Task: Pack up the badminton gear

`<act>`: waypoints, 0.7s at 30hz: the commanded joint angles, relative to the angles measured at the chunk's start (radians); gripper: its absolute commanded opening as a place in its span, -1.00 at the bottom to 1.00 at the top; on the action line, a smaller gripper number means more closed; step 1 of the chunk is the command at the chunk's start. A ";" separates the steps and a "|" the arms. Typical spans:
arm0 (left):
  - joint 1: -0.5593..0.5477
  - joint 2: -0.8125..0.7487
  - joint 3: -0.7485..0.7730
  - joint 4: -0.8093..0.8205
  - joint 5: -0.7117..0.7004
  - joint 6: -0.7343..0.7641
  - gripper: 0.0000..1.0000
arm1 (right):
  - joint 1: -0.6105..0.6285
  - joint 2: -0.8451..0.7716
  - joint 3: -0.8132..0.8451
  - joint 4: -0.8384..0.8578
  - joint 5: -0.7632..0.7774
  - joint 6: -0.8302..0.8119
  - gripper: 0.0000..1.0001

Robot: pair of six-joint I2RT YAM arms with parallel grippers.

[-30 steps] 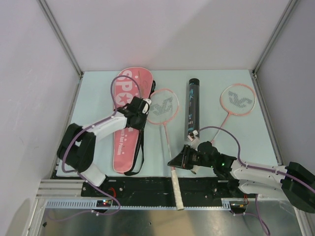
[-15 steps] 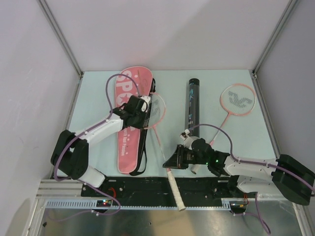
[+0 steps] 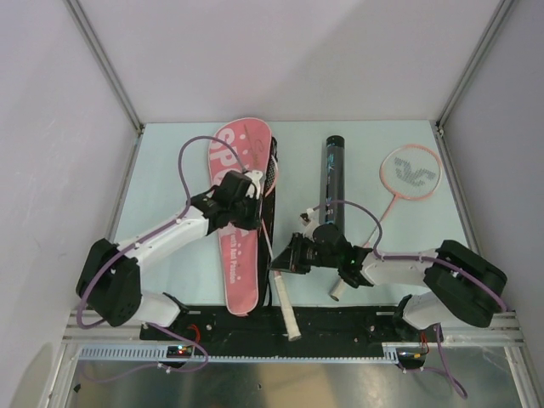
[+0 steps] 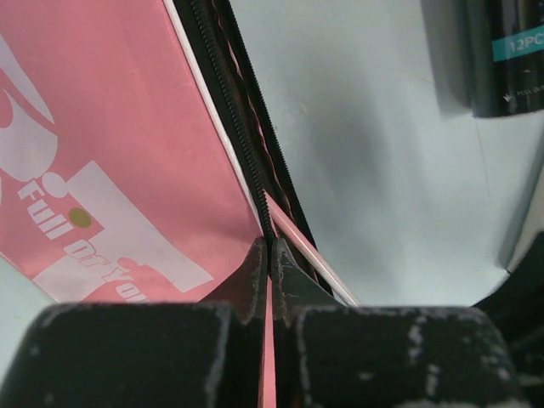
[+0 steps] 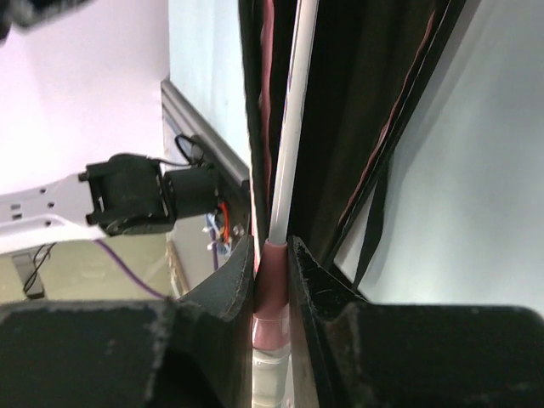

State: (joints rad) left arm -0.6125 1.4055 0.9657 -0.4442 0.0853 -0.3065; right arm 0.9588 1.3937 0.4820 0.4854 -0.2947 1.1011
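The pink racket case (image 3: 242,255) lies lengthwise on the table, its zipped edge open to the right. My left gripper (image 3: 252,190) is shut on that edge (image 4: 269,255) and holds it up. One racket's head is partly hidden inside the case; its right edge, shaft (image 5: 293,127) and white handle (image 3: 285,308) stick out. My right gripper (image 3: 286,259) is shut on the racket's pink cone (image 5: 272,272) above the handle. The second racket (image 3: 410,170) lies at the right. The black tube (image 3: 331,174) lies in the middle. No shuttlecock shows.
The tube's end shows at the upper right of the left wrist view (image 4: 501,59). The second racket's handle (image 3: 337,287) lies under my right arm. The black base rail (image 3: 255,323) runs along the near edge. Walls close in the table on three sides.
My right gripper has pushed the racket up and left, so its head has gone partly into the case. The case has swung, its near end moving right. My left gripper has kept hold of the edge.
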 commanded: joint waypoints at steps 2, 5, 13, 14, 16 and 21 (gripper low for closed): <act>-0.021 -0.081 -0.035 0.063 0.057 -0.087 -1.00 | -0.039 0.077 0.084 0.155 0.104 -0.103 -1.00; -0.024 -0.119 -0.067 0.087 0.029 -0.139 -1.00 | -0.059 0.140 0.093 0.222 0.139 -0.099 -1.00; -0.025 -0.190 -0.137 0.155 0.092 -0.207 -1.00 | -0.082 0.270 0.134 0.322 0.194 -0.101 -1.00; -0.025 -0.194 -0.144 0.171 0.114 -0.227 -1.00 | -0.081 0.293 0.145 0.333 0.197 -0.090 -1.00; -0.027 -0.199 -0.154 0.205 0.140 -0.256 -1.00 | -0.079 0.328 0.166 0.353 0.208 -0.068 -1.00; -0.028 -0.212 -0.183 0.281 0.189 -0.341 -1.00 | -0.067 0.358 0.207 0.334 0.279 -0.049 -1.00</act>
State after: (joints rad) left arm -0.6296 1.2381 0.7990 -0.2874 0.1921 -0.5507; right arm 0.8841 1.7466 0.6300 0.7345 -0.1150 1.0473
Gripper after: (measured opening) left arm 0.005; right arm 0.195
